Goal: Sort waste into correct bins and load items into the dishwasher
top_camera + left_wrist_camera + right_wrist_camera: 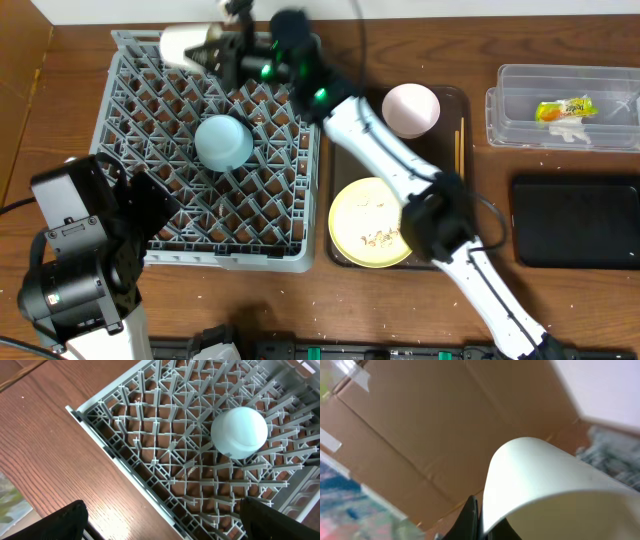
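The grey dish rack fills the left of the table. A light blue bowl lies upside down in it, and also shows in the left wrist view. My right gripper is shut on the rim of a white cup, held tilted over the rack's far edge; the right wrist view shows the cup pinched by my fingers. My left gripper is open and empty above the rack's near left edge. The pinkish cup, the yellow plate with rice bits and the chopsticks are on the brown tray.
The dark brown tray lies right of the rack. A clear container at the far right holds the yellow-orange snack wrapper. The black bin sits in front of it. My right arm spans the tray and rack.
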Controlling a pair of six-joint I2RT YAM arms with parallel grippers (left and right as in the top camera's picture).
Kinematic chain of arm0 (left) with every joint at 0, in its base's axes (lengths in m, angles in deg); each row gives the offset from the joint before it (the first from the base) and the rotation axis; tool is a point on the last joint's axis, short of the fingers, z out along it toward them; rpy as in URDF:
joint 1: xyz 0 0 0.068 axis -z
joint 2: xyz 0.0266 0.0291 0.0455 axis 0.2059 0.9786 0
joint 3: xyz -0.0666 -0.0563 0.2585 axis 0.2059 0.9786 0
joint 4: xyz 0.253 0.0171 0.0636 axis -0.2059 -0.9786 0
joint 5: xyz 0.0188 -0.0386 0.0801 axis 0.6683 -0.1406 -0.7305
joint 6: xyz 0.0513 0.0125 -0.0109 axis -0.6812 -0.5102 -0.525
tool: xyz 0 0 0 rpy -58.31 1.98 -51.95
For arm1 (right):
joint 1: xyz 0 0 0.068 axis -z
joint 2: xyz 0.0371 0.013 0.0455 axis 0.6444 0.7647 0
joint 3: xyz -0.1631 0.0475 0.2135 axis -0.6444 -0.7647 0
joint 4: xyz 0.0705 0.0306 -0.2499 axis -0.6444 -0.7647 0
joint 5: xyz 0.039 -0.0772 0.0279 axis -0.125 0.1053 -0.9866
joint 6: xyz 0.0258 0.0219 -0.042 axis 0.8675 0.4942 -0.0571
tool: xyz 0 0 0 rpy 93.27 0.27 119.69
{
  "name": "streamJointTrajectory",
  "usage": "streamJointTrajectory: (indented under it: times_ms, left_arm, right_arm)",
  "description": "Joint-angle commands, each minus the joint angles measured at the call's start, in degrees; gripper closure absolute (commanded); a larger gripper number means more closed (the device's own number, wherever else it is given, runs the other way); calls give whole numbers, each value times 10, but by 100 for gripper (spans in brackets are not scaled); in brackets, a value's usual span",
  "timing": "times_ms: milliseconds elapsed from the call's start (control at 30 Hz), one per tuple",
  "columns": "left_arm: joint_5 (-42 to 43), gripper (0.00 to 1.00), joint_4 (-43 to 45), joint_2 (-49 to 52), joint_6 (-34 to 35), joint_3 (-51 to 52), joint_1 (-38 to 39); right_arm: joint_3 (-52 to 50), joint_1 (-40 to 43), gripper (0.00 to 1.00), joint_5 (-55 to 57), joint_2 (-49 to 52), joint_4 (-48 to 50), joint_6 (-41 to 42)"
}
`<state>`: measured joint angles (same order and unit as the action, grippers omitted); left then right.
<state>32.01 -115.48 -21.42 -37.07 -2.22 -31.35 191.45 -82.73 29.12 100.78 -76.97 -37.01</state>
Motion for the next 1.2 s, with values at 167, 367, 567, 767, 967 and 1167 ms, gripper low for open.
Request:
streamJointTrajectory:
  times_ms: [167,367,567,767,967,1167]
  left_arm:
    - [-6,2,-1,1,7,-6,-2]
    - [-6,2,-1,1,7,-6,-2]
    - [-6,2,-1,1,7,-6,-2]
    - [-6,2,-1,1,7,-6,-2]
    - [-6,2,-1,1,7,-6,-2]
    - [-7,2,-1,1,7,-6,-2]
  right_arm:
    - [-4,-17,99,30,77,54,94]
    - [-4,-4,99,35,101,61,106]
    - [-4,11,99,30,122,67,136]
    - [-4,15,99,16,139,106,171]
    - [-4,12,99,-10,141,165,196]
    - [-4,10,99,-5,141,103,191]
